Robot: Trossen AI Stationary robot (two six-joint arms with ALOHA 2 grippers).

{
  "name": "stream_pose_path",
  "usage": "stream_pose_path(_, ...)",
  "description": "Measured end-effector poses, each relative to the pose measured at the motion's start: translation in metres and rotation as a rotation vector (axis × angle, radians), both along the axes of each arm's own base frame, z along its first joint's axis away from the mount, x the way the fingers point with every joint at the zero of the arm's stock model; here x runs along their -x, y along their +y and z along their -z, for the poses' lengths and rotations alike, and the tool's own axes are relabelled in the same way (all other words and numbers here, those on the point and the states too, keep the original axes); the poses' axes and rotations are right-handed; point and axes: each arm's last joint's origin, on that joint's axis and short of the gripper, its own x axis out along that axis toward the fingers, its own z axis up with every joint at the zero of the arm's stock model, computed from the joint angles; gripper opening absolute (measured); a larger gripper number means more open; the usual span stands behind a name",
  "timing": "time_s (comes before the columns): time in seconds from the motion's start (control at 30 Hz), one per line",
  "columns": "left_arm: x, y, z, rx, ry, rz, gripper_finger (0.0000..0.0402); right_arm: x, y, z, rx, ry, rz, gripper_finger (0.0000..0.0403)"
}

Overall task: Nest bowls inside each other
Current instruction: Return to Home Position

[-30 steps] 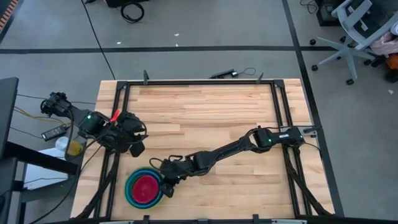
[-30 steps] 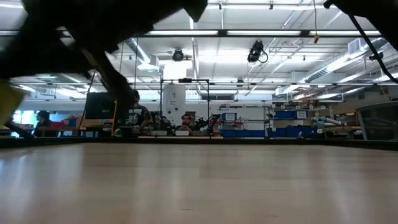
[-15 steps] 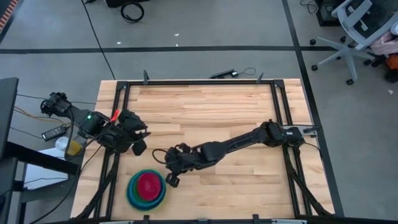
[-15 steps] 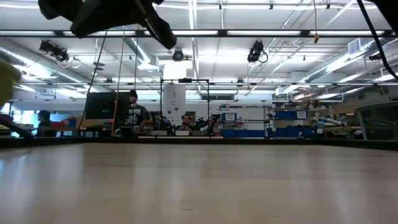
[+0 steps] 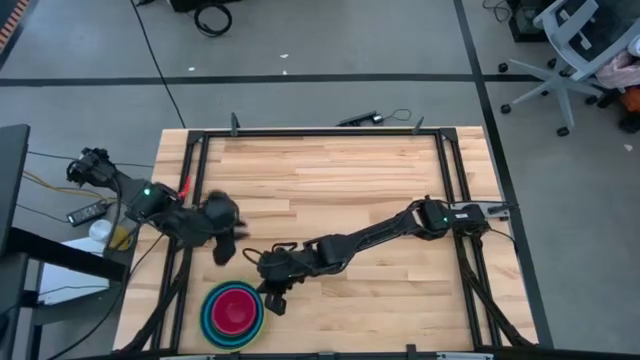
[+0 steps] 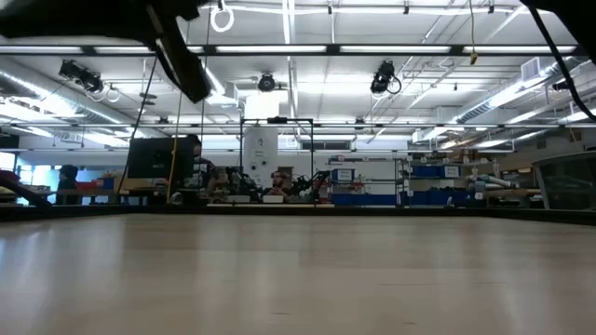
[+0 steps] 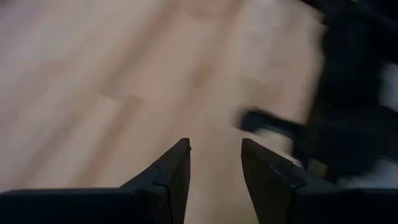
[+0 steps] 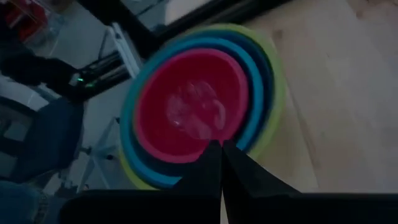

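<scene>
Wooden table | high: bowls nested in 1 stack at near-left corner, red innermost, 0 loose; right gripper just beside them, left gripper farther back | low: bowls not seen | left wrist: claw parted, empty | right wrist: claw pressed together, empty, above bowls | nesting judged done; left gripper still to go down to the stack.

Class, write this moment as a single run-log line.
bowls: nested, red innermost, left end of table | right gripper: shut, empty, beside bowls | left gripper: open, empty, over table
</scene>
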Motion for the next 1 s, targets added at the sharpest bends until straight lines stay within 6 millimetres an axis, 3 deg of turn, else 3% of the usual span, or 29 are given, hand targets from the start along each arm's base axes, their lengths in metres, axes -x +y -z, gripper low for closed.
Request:
stream_pose_path(0.17, -0.014, -0.034, 0.031, 0.184, 0.008, 0.228, 0.0143, 0.003, -0.008, 0.007, 0.053, 0.075, 0.142, 0.0006)
stream_pose_path(0.27, -0.015, -0.057, 0.057, 0.288, 0.06, 0.319, 0.0143, 0.009, -0.012, 0.0, 0.112, 0.098, 0.216, 0.0005)
stream_pose_path(0.4, -0.006, -0.083, 0.078, 0.399, 0.147, 0.407, 0.0143, 0.017, -0.016, -0.01, 0.15, 0.139, 0.246, 0.0005)
stream_pose_path(0.6, 0.011, -0.11, 0.107, 0.417, 0.295, 0.466, 0.0143, 0.02, -0.018, -0.017, 0.166, 0.145, 0.238, 0.0005)
stream_pose_path(0.8, 0.012, -0.124, 0.128, 0.412, 0.365, 0.484, 0.0143, 0.02, -0.022, -0.015, 0.165, 0.16, 0.252, 0.0005)
stream_pose_path(1.0, 0.01, -0.115, 0.142, 0.292, 0.438, 0.39, 0.0143, 0.023, -0.029, -0.012, 0.193, 0.208, 0.298, 0.0005)
